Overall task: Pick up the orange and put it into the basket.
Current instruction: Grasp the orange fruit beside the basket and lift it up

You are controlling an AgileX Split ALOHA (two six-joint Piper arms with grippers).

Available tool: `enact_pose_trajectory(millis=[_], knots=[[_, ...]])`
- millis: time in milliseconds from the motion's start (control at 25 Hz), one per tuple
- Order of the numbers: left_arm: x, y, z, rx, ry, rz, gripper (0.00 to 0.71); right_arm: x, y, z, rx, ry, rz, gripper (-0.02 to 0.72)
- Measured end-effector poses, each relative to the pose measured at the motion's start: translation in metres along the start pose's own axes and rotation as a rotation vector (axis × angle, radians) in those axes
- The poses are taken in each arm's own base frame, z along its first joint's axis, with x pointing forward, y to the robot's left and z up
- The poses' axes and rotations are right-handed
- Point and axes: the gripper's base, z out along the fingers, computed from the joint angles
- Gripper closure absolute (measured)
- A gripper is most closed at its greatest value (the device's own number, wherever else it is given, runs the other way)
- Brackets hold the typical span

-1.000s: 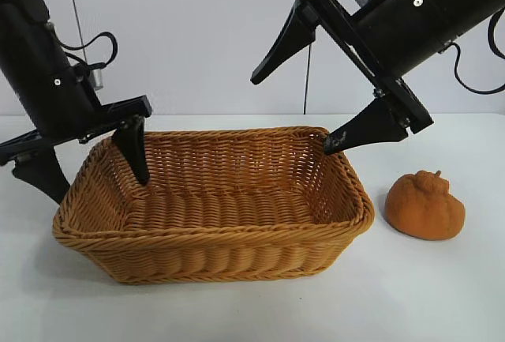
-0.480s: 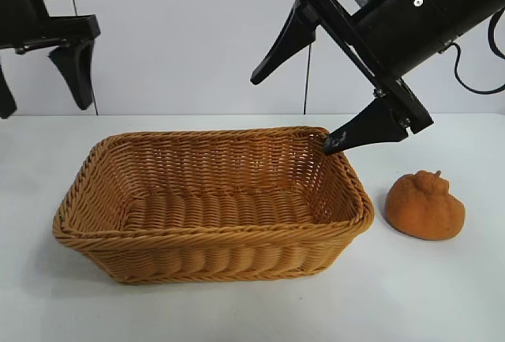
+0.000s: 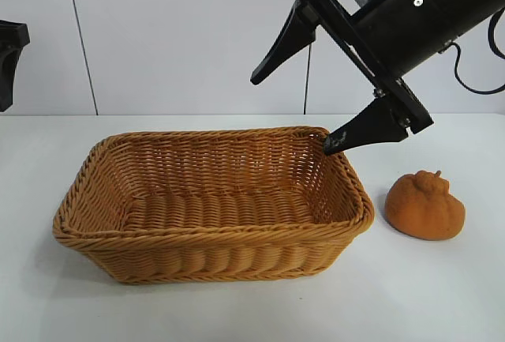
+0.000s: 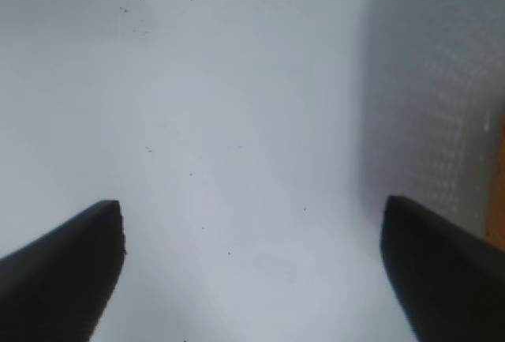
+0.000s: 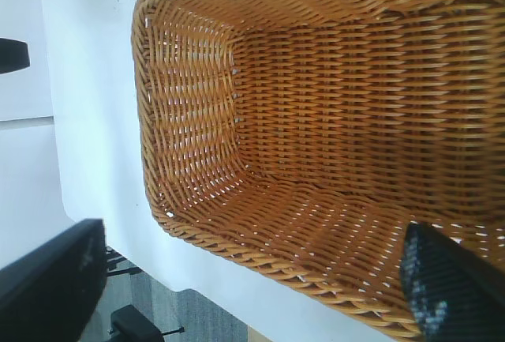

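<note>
The lumpy, dull-orange fruit with a stem knob [image 3: 424,205] sits on the white table [image 3: 442,295] at three o'clock of the large tan woven wicker basket [image 3: 213,257], just beside it and untouched. The right gripper [image 3: 296,113] hangs over the basket's three-o'clock end, jaws wide apart and holding nothing, likely poised to reach the orange. The left gripper [image 4: 252,267], jaws apart, sits at the nine-o'clock edge, clear of the basket.
</note>
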Motion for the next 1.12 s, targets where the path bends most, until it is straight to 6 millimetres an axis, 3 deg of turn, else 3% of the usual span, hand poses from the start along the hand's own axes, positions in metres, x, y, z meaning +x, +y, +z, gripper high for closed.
enact_pose_trajectory(millis=[160,280,520,880,1120], knots=[[0.007,0.002,-0.027,0.004,-0.065,-0.003,0.080,0.000,0.000,0.000,-0.001,0.004,0.000,0.010],[0.023,0.004,-0.053,0.007,-0.114,-0.006,0.080,0.000,0.000,0.000,-0.001,0.005,0.000,0.010],[0.090,0.009,-0.082,0.008,-0.137,-0.006,0.080,0.001,0.000,0.000,-0.002,0.007,0.000,0.010],[0.218,0.016,-0.076,0.008,-0.128,-0.014,0.092,0.001,0.000,0.000,-0.003,0.010,0.000,0.010],[0.279,0.019,-0.065,0.020,-0.265,-0.020,0.093,0.001,0.000,0.000,-0.003,0.010,0.000,0.010]])
